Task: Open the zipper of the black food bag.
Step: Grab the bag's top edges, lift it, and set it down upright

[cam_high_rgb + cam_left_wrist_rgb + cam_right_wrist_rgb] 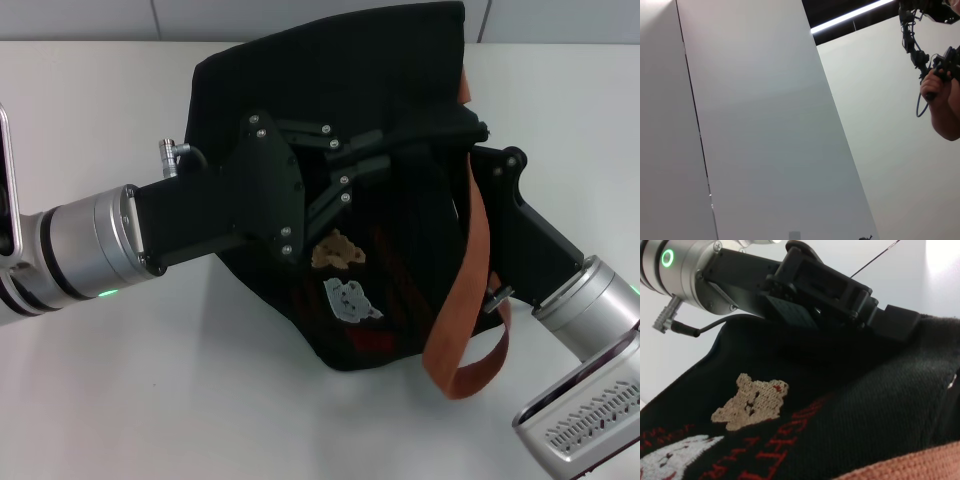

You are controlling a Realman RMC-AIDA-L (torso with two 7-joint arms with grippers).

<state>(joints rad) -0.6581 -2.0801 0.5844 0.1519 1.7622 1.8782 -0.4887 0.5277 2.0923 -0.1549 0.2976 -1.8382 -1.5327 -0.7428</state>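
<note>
Landmark: black food bag, lying tilted on the white table, patch face turned up toward the head camera.

Nearest the camera, an orange-brown strap hangs in a loop off the bag's near right edge. On the bag's upper face sit a tan bear patch and, just nearer, a white animal patch.

Right gripper reaches in at the bag's right side, beside the strap; fingers hidden against black fabric, open or closed cannot be told.

Left gripper crosses over the bag's left half, fingertips pressed together on fabric near the bag's far top.

The zipper cannot be made out.
</note>
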